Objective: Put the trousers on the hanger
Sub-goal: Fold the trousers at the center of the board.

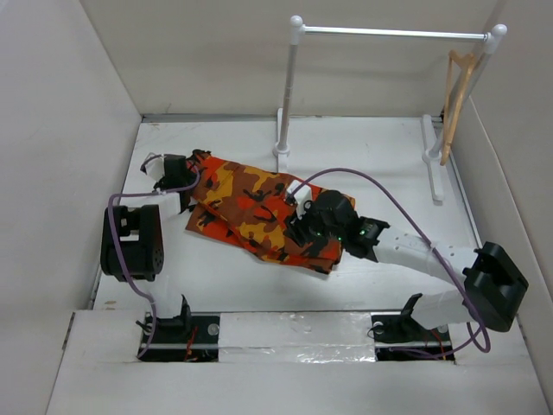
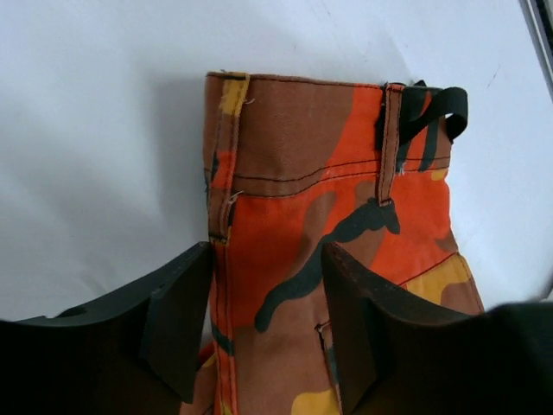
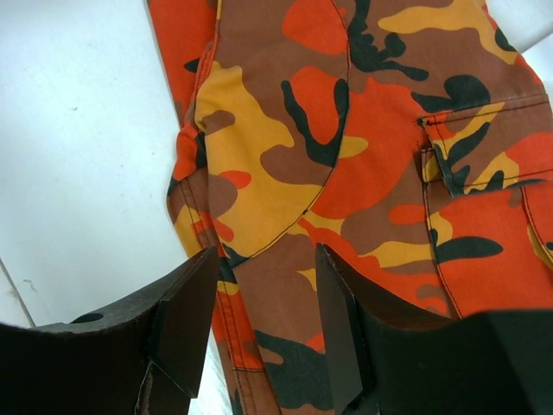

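Observation:
The camouflage trousers (image 1: 255, 207) lie folded flat on the white table, waistband at the left. My left gripper (image 1: 179, 175) is open at the waistband end. In the left wrist view its jaws (image 2: 268, 320) straddle the left seam of the trousers (image 2: 328, 190) just below the waistband and belt loop. My right gripper (image 1: 304, 226) is open over the leg end. In the right wrist view its jaws (image 3: 263, 328) stand apart above the trousers (image 3: 346, 130) near their left edge. The tan wooden hanger (image 1: 456, 95) hangs at the right end of the rail, far from both grippers.
A white rail (image 1: 393, 33) on two posts stands at the back, its feet (image 1: 282, 154) on the table; the left foot is close to the trousers. White walls enclose the table on the left, back and right. Purple cables loop along both arms.

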`<move>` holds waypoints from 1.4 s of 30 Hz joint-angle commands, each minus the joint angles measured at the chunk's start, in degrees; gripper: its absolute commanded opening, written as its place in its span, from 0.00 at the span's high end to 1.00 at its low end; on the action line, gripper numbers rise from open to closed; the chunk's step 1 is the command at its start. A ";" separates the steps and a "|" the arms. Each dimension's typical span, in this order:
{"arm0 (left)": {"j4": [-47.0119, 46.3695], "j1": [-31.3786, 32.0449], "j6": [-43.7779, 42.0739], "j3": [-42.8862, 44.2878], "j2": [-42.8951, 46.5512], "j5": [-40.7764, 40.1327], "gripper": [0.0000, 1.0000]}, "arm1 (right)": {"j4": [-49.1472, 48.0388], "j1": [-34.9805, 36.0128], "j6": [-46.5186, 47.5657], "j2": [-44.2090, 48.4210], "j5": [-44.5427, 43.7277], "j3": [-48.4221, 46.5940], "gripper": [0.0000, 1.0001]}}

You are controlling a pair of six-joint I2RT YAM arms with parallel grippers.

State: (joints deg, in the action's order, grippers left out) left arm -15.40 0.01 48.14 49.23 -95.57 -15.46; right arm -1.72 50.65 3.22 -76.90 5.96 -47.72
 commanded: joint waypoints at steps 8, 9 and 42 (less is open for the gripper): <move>0.11 0.25 -1.47 4.91 1.34 3.07 1.00 | -4.79 -2.57 -0.41 0.70 0.28 4.04 0.47; 0.02 0.95 -1.91 4.73 3.00 2.98 1.00 | -5.48 -3.36 -0.41 0.62 0.98 4.22 0.47; 21.99 0.34 6.28 -18.41 60.93 -7.39 0.31 | 5.93 -14.71 2.75 10.45 -1.11 8.52 1.00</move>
State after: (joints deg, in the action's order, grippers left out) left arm 8.67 0.25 57.34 22.96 -37.93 -20.47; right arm -0.01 34.76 4.71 -68.77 8.95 -38.41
